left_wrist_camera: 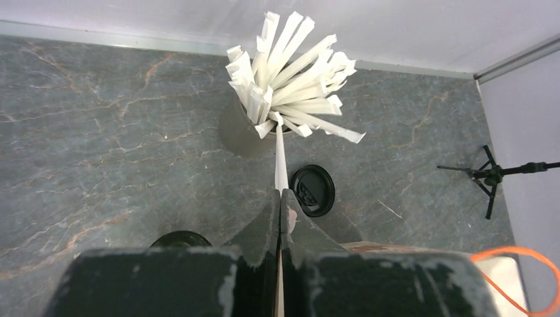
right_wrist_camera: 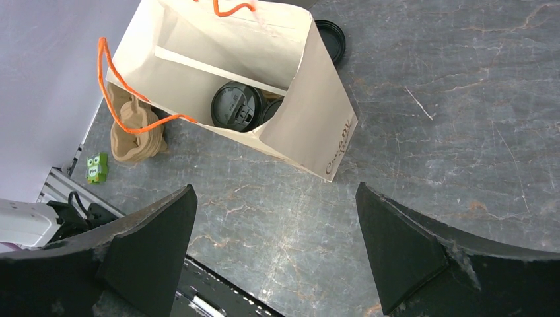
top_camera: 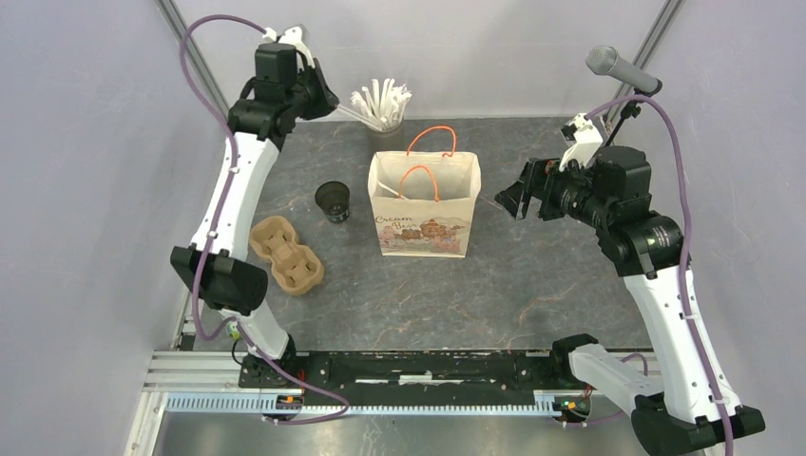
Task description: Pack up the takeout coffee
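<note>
Left gripper (left_wrist_camera: 281, 195) clamps one straw (left_wrist_camera: 280, 158); right gripper (right_wrist_camera: 274, 187) gapes, empty. Your unlidded cup (top_camera: 333, 201) likely light, crushable: take it mid-wall, gently.

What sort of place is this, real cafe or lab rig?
Probably a lab test cell staged as a takeout counter: plain grey walls box in a stone-look table, an aluminium rail runs along its near edge, and the props include a paper bag and a pulp cup carrier.
</note>
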